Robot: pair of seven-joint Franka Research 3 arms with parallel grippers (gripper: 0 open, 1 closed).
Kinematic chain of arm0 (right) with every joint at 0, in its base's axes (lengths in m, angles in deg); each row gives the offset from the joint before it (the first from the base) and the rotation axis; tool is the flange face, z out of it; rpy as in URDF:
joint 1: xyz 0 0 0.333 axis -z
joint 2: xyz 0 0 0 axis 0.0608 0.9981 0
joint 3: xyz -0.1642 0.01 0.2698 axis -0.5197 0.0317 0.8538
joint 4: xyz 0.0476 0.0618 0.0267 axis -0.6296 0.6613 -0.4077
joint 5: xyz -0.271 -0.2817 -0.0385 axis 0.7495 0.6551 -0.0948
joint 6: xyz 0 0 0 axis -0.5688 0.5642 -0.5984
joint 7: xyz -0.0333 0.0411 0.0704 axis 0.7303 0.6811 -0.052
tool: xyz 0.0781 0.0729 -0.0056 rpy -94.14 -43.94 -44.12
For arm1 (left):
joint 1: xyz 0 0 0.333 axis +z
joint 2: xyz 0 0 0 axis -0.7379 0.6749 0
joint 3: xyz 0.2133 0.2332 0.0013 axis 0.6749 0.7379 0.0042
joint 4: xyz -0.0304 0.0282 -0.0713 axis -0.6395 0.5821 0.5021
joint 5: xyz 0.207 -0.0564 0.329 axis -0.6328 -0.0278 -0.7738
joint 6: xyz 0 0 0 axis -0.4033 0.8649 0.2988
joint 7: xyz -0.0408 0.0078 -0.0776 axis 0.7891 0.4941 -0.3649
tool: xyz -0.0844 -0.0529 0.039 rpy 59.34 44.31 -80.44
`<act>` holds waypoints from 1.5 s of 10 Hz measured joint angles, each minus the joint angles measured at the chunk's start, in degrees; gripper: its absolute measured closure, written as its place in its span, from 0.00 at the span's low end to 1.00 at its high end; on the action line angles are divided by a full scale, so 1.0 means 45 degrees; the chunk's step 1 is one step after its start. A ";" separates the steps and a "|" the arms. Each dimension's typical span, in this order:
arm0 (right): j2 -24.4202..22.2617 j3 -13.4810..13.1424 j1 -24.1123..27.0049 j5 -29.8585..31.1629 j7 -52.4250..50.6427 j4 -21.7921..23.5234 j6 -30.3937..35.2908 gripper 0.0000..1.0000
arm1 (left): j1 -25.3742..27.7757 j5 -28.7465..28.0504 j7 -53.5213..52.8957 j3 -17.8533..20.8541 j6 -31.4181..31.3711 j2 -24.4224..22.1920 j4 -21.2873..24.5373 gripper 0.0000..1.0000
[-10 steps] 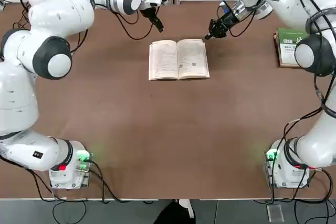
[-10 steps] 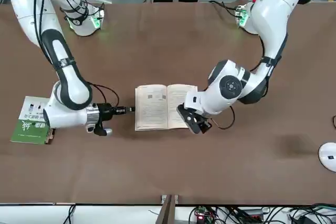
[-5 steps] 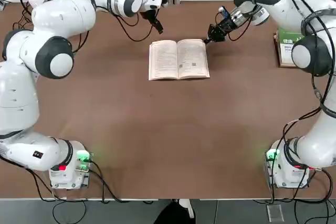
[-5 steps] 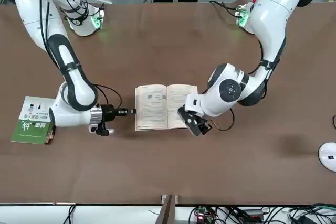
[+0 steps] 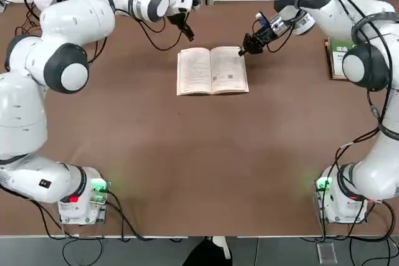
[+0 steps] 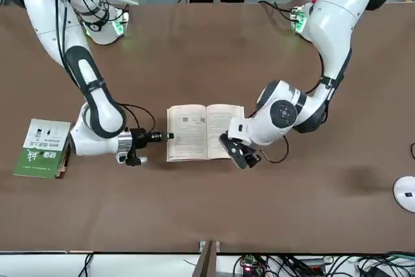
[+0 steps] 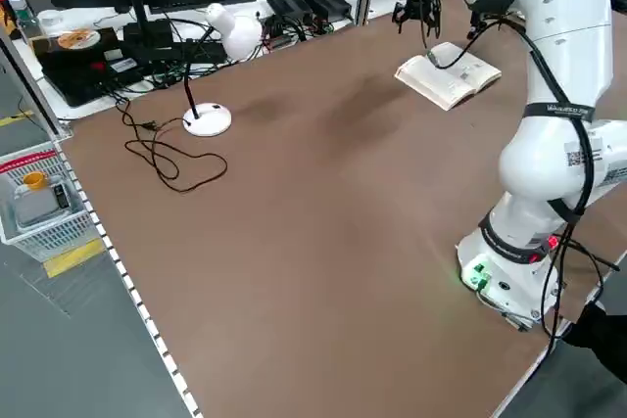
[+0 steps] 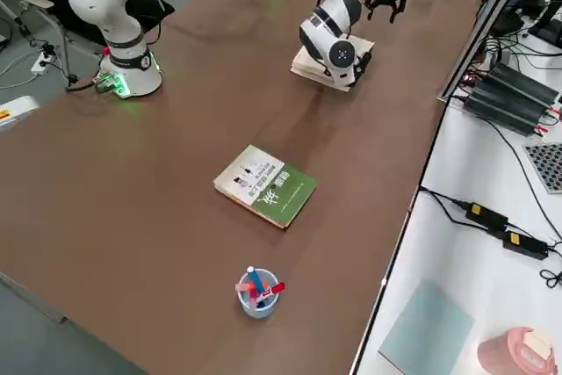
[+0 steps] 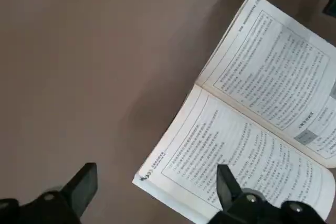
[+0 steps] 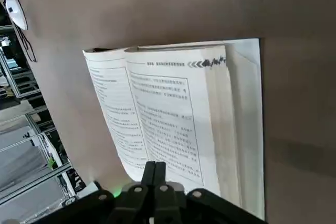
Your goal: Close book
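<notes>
Green-covered book (image 8: 264, 186) whole from right side only

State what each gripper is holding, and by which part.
Nothing is held. The right gripper, shut, sits at the open book's far corner; the left gripper, open, hovers above the other far corner.

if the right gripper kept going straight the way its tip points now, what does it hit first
Most likely the open book. The right gripper, fingers shut, points at the book's far right corner and looks nearly on its page edge. Its height above the page is unclear.
</notes>
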 joint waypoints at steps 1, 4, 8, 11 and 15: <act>0.0018 0.0002 -0.0059 -0.0008 -0.0031 0.0083 -0.0123 0.99 | 0.0001 0.0000 -0.0002 0.0000 -0.0070 0.0058 -0.0001 0.00; 0.0170 0.0007 -0.0246 -0.0019 -0.0125 0.0231 -0.0430 0.99 | -0.0013 0.0000 -0.0010 -0.0011 -0.0251 0.0234 -0.0008 0.00; 0.0340 0.0009 -0.0374 -0.0176 -0.0474 0.0296 -0.0496 0.99 | -0.0038 0.0011 -0.0013 -0.0076 -0.0573 0.0546 -0.0012 0.00; 0.0443 0.0015 -0.0458 -0.0439 -0.0939 0.0428 -0.0780 0.99 | -0.0054 0.0053 -0.0013 -0.0142 -0.0848 0.0776 -0.0013 0.00; 0.0525 0.0014 -0.0467 -0.0517 -0.1264 0.0477 -0.0964 0.99 | -0.0058 0.0117 -0.0014 -0.0391 -0.1045 0.0948 -0.0018 0.00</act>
